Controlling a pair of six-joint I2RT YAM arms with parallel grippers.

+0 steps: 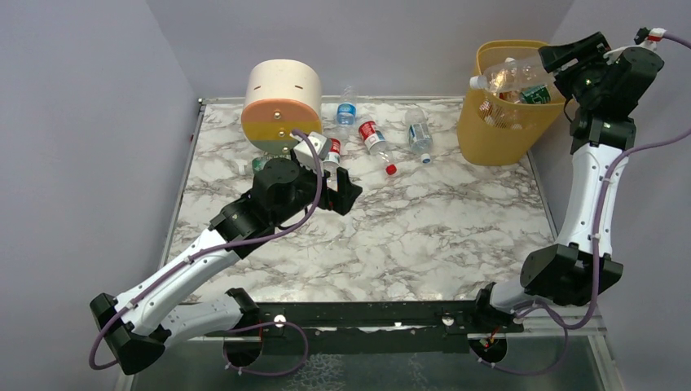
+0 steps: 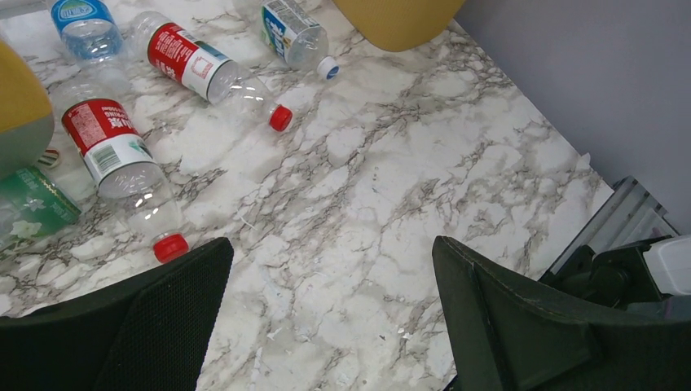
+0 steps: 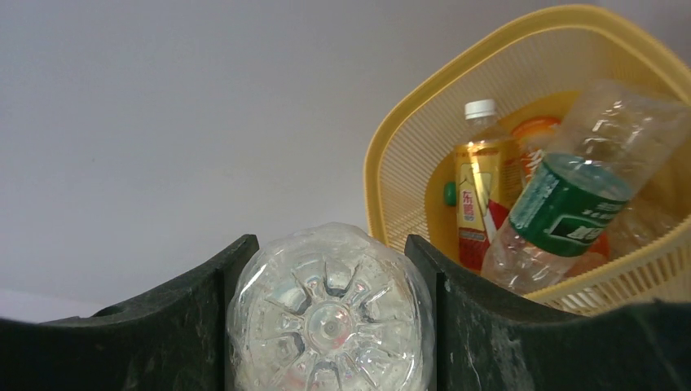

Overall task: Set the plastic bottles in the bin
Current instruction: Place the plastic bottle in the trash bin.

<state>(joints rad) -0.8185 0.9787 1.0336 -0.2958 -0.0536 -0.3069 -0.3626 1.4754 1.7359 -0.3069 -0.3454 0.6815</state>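
My right gripper [image 1: 547, 72] is shut on a clear plastic bottle [image 1: 507, 77], held level above the yellow bin [image 1: 489, 130] at the far right. In the right wrist view the bottle's base [image 3: 330, 318] fills the gap between the fingers, and the bin [image 3: 407, 155] holds a yellow bottle [image 3: 477, 191] and a green-label bottle [image 3: 570, 204]. My left gripper [image 1: 342, 191] is open and empty over the table; its wrist view [image 2: 330, 252] shows bare marble between the fingers. Red-label bottles [image 2: 114, 155] [image 2: 200, 69] lie just beyond it, with a blue-label one [image 2: 81, 20] and another [image 2: 293, 32].
A round cream, orange and yellow-green drawer unit [image 1: 281, 102] stands at the back left, close behind the left gripper. A green-label bottle [image 2: 33, 204] lies by its base. Purple walls close in on three sides. A metal rail [image 2: 627, 216] edges the table at the right.
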